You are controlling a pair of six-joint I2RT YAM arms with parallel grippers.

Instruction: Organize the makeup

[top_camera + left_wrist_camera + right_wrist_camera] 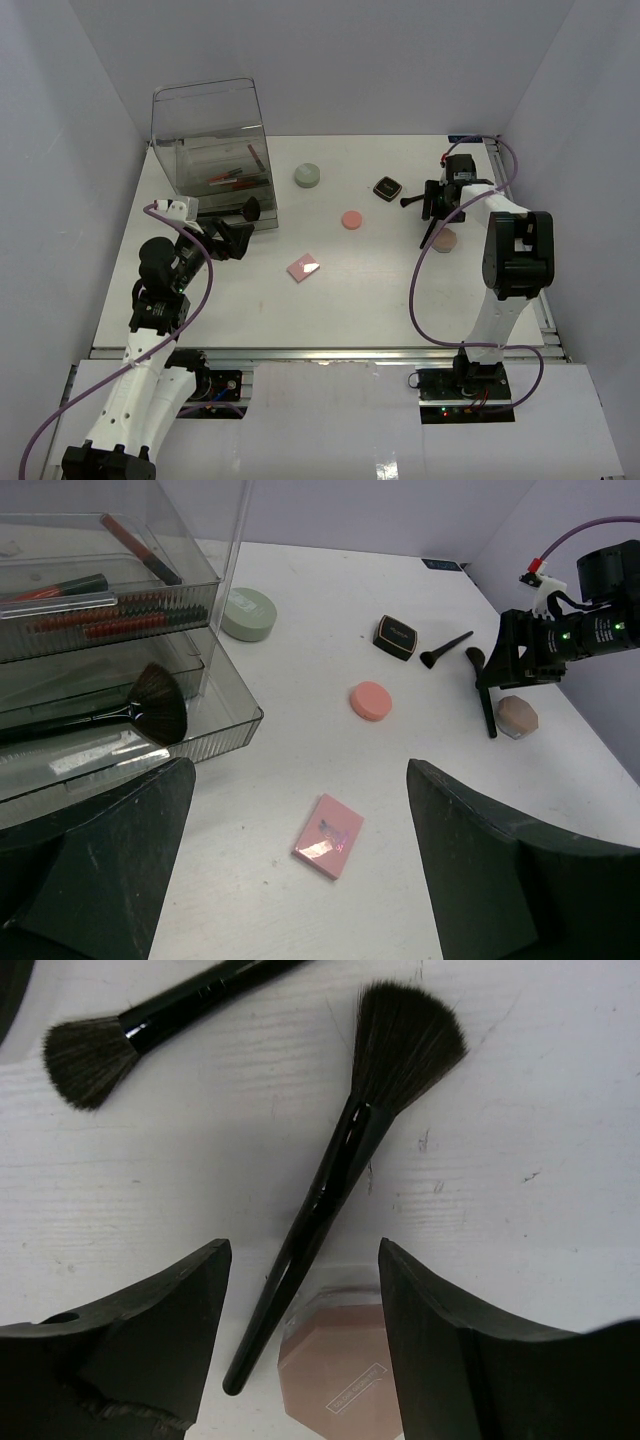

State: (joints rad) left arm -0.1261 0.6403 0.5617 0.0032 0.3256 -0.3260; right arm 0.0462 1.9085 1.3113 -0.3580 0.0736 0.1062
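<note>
My right gripper (305, 1260) points down at the table, jaws apart on either side of a black-handled brush (335, 1185) and a beige puff (340, 1370); neither pad touches them. A second brush (150, 1020) lies just beyond. In the top view the right gripper (437, 212) is at the far right, by the puff (447, 240). My left gripper (300, 780) hangs open to the left of the pink square compact (328, 836). The pink disc (370, 700), black compact (396, 637) and round jar (248, 614) lie on the table. A fan brush (150, 705) and red-and-black sticks (70, 620) rest in the drawers.
The tall clear drawer box (210, 140) stands at the far left with its drawers pulled out towards the left gripper (240, 240). White walls close in the table (380, 300) on three sides. A purple cable loops beside the right arm (515, 250).
</note>
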